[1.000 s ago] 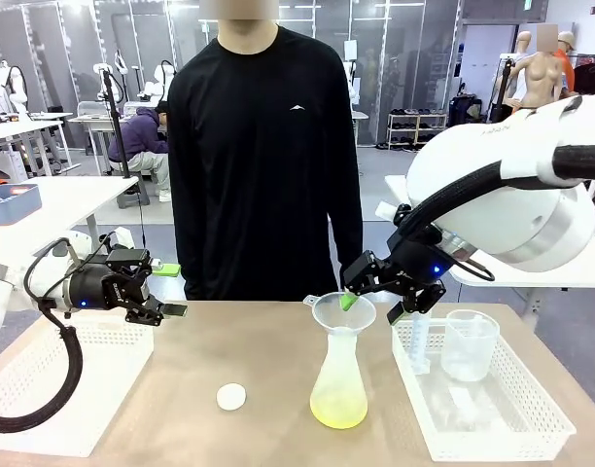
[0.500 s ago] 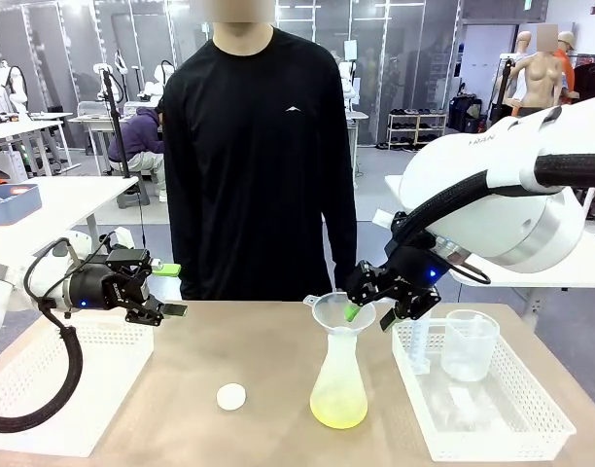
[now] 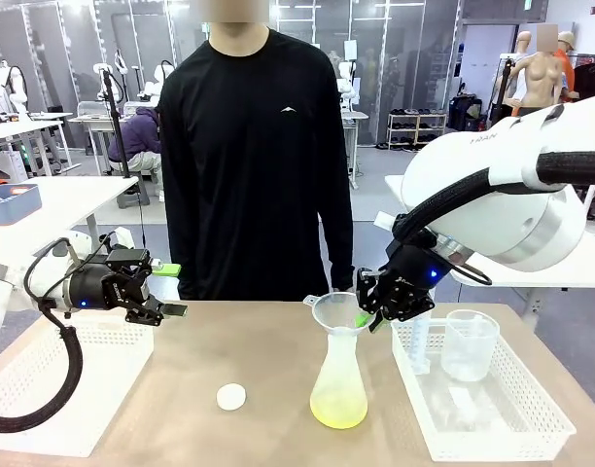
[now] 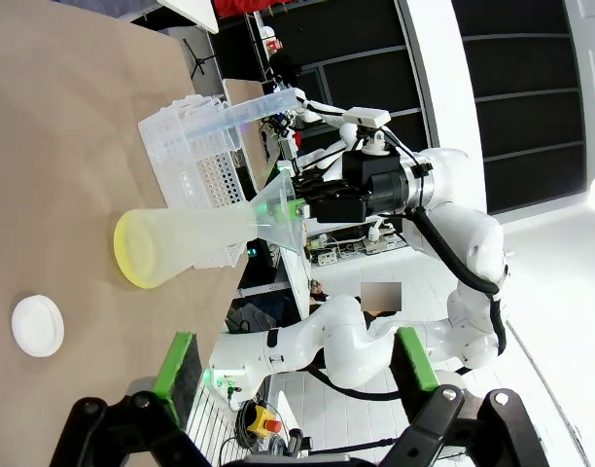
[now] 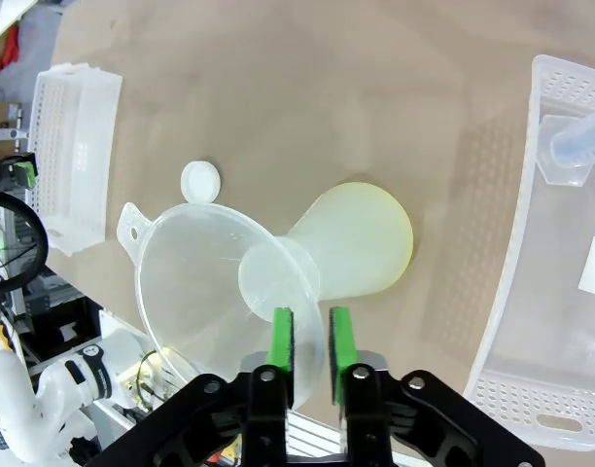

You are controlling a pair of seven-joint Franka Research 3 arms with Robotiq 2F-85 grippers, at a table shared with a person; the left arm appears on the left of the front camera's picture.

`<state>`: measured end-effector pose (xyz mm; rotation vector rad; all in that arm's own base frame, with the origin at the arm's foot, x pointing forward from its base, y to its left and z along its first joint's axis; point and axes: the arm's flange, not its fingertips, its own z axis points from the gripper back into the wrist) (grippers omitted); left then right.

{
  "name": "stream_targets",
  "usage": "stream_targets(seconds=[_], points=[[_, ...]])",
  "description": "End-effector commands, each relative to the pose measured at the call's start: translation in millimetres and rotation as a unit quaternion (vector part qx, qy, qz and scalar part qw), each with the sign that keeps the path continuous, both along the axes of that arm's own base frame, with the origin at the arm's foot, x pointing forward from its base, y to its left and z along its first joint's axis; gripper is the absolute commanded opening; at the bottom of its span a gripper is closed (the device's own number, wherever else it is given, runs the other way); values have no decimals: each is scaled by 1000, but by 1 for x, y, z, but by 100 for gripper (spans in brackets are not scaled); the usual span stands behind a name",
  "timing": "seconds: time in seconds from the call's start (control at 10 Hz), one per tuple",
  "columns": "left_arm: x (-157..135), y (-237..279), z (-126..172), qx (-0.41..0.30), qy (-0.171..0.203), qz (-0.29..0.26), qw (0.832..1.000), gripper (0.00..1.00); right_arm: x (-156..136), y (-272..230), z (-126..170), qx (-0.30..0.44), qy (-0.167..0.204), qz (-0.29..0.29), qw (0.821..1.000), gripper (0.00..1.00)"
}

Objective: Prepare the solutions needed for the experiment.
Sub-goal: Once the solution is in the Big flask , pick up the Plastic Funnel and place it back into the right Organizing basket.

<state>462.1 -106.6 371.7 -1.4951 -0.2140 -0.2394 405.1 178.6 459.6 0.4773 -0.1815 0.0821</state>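
The table (image 3: pixel 268 355), across the lower frame, has a smooth, matt tan top. At centre the flask (image 3: pixel 338 375) is cloudy, translucent plastic; the solutions (image 3: pixel 337 413) in its base are clear, pale yellow-green. The funnel (image 3: pixel 332 311) on it is clearer plastic, smooth with a slight sheen. The cap (image 3: pixel 231 396), left of centre, is matt white plastic. The left basket (image 3: pixel 45 389) and right basket (image 3: pixel 502 433) in the lower corners are perforated white plastic, faintly glossy. The beaker (image 3: pixel 470 342) at right is clear, smooth plastic. The arm shell (image 3: pixel 511 195), upper right, is glossy white. The left gripper (image 3: pixel 171 290) and right gripper (image 3: pixel 365 318) are matt black with green pads (image 5: pixel 282 336). The shirt (image 3: pixel 254 156), top centre, is matt black cloth.
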Motion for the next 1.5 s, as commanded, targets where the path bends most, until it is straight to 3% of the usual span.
stream_targets(seconds=[0.0, 0.1, 0.8, 1.4], points=[[2, 0, 1, -2, -3, -2, 1000, 100, 1, 4, 5, 5, 14, -10, 1000, 9], [2, 0, 1, -2, -3, -2, 1000, 100, 1, 3, 5, 4, 16, -12, 1000, 0], [2, 0, 1, -2, -3, -2, 1000, 100, -4, 3, 25, 46, 23, -14, 999, 0], [2, 0, 1, -2, -3, -2, 1000, 100, -40, 0, 87, 46, -31, -2, 998, 0]])
